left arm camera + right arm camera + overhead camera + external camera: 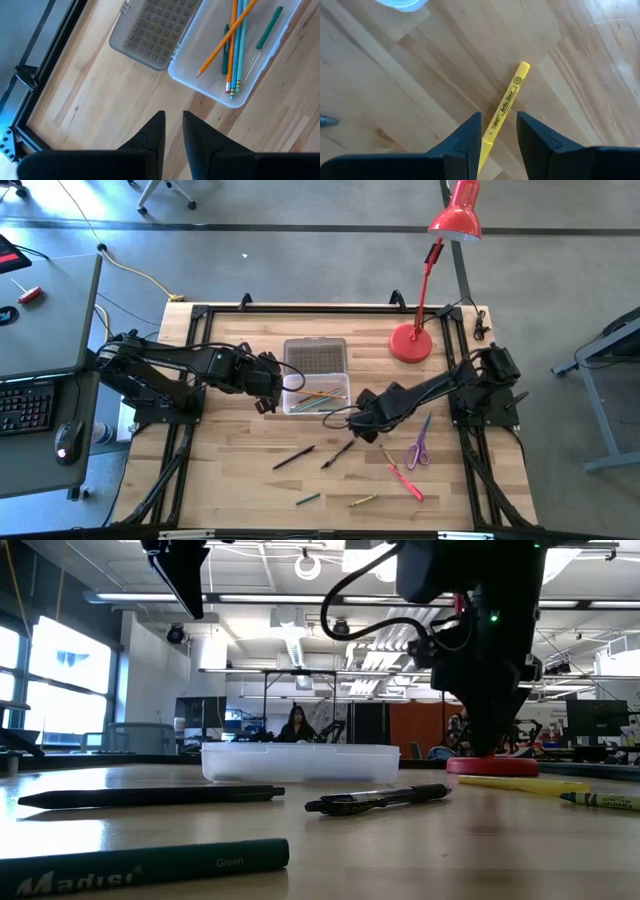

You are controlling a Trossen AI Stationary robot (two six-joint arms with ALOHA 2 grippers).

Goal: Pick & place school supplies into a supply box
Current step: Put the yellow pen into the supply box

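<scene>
The supply box [318,393] is a clear open tub near the table's middle, and its grey ribbed lid [316,357] lies flat just beyond it. Inside the box [235,60], orange pencils [220,47], a teal pencil and green crayons lie flat. My left gripper [173,122] hovers raised off the box's left end, open by a narrow gap and empty. My right gripper [497,120] is open in front of the box's right end. Its fingers stand either side of a yellow highlighter [508,100] lying on the wood. Whether they touch it, I cannot tell.
Two black pens [293,457] [337,453], a green crayon [307,500], a yellow-green crayon [362,501], a red marker [407,480] and purple scissors [418,448] lie on the near half of the table. A red desk lamp's base [409,344] stands right of the lid.
</scene>
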